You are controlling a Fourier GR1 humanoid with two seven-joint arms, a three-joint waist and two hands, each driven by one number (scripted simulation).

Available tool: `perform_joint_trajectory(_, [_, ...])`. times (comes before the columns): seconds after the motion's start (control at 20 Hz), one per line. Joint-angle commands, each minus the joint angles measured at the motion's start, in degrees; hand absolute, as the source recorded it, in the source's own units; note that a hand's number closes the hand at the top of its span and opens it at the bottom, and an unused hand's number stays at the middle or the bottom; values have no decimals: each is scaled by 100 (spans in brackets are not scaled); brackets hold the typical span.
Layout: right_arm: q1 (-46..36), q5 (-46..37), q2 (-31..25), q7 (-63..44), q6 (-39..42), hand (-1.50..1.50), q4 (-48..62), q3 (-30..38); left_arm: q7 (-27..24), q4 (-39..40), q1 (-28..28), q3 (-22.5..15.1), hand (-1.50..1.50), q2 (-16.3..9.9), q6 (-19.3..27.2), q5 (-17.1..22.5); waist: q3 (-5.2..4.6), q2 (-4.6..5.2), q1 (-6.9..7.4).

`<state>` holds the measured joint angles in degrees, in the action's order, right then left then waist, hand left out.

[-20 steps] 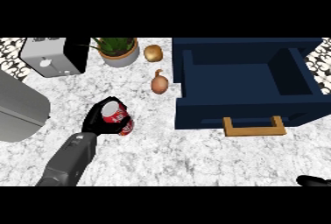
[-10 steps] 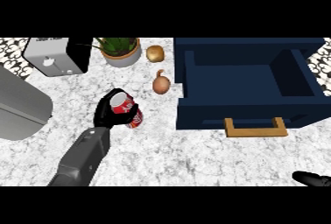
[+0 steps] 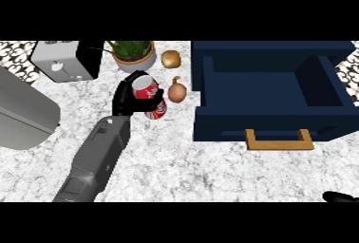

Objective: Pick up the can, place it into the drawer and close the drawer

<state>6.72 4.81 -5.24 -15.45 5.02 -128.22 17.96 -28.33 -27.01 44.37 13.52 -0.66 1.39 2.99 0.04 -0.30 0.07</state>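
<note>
The drawer point(image 3: 273, 90) stands open at the right of the counter point(image 3: 210, 166), its handle point(image 3: 278, 141) on the near side. Left of it lie 2 onions, one point(image 3: 176, 92) nearer and one point(image 3: 170, 58) behind. Left of the nearer onion the left hand point(image 3: 133, 95) is curled round the can point(image 3: 148, 96). Behind the can stands a potted plant point(image 3: 133, 53), with a toaster point(image 3: 67, 59) to its left. The right hand point(image 3: 341, 196) shows at the lower right edge.

A kitchen: marble counter point(image 3: 210, 166), toaster point(image 3: 64, 61), potted plant point(image 3: 133, 53), onions point(image 3: 176, 92) and an open blue drawer point(image 3: 270, 90).
</note>
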Motion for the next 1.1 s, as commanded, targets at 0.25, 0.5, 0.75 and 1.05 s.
perform_joint_trajectory(0.25, [-223,-155,-49,-199,-63,-150,9,-102,1427,-1506,358,-1233,150,64,650,741,-3,0,-35])
perform_joint_trajectory(0.5, [6,-97,19,-85,58,-150,-58,-110,2764,-2341,968,-1657,150,66,1312,1003,-1,1,-55])
perform_joint_trajectory(0.75, [-236,65,-52,-25,-39,-150,48,140,3648,-2577,1824,-1515,150,64,1544,699,0,20,-63])
perform_joint_trajectory(1.05, [-334,171,-214,-390,-57,-150,-118,241,4008,-2062,2746,-1677,150,66,1899,689,0,46,-155])
